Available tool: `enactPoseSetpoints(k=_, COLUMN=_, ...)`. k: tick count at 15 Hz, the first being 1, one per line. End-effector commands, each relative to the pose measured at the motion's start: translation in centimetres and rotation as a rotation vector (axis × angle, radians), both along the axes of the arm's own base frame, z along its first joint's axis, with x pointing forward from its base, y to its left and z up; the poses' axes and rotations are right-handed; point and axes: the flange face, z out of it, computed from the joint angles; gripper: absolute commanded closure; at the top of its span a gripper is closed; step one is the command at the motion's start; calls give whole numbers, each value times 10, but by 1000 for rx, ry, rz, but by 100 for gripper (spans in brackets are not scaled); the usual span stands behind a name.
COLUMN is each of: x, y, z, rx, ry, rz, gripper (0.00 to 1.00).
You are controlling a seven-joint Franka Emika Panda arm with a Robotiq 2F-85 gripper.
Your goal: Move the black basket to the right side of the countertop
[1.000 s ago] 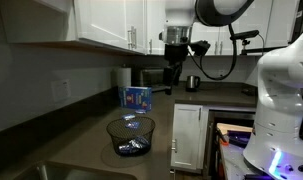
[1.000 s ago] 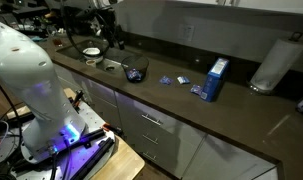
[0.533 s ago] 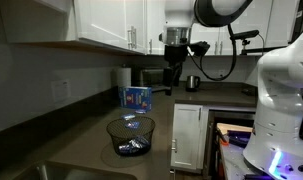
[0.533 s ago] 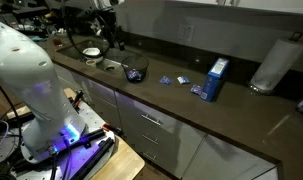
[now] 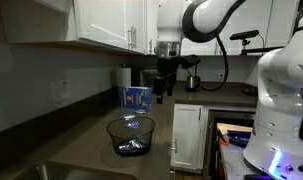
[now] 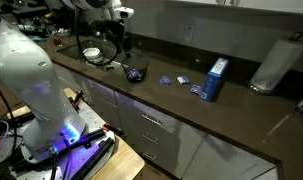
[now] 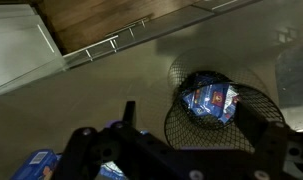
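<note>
The black basket point(image 5: 130, 135) is a round wire-mesh bowl on the dark countertop point(image 5: 166, 125), with blue packets inside it. It also shows in an exterior view point(image 6: 137, 73) and at the right of the wrist view point(image 7: 241, 125). My gripper point(image 5: 163, 88) hangs in the air above the counter, behind the basket and apart from it; it also shows in an exterior view point(image 6: 124, 45). In the wrist view the gripper point(image 7: 191, 122) is open and empty, its fingers wide apart, with the basket below between them.
An upright blue box point(image 5: 137, 98) and a paper towel roll point(image 5: 122, 77) stand near the backsplash. A small metal pot point(image 5: 192, 82) sits behind the arm. Loose blue packets point(image 6: 171, 80) lie beside the basket. A white dish point(image 6: 91, 53) sits at the sink.
The arm has swung along the counter toward the basket and the gripper hangs slightly lower. The basket has not moved.
</note>
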Motion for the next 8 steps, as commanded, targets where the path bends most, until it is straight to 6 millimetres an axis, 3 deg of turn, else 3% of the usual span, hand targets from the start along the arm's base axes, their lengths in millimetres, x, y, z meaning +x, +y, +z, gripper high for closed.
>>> enactPoseSetpoints(k=1, x=25, y=-8, z=-20, rx=57, ry=0, rz=-122, gripper=0)
enactPoseSetpoints(k=8, x=49, y=-14, z=-57, rx=116, ry=5, rz=-251, gripper=0)
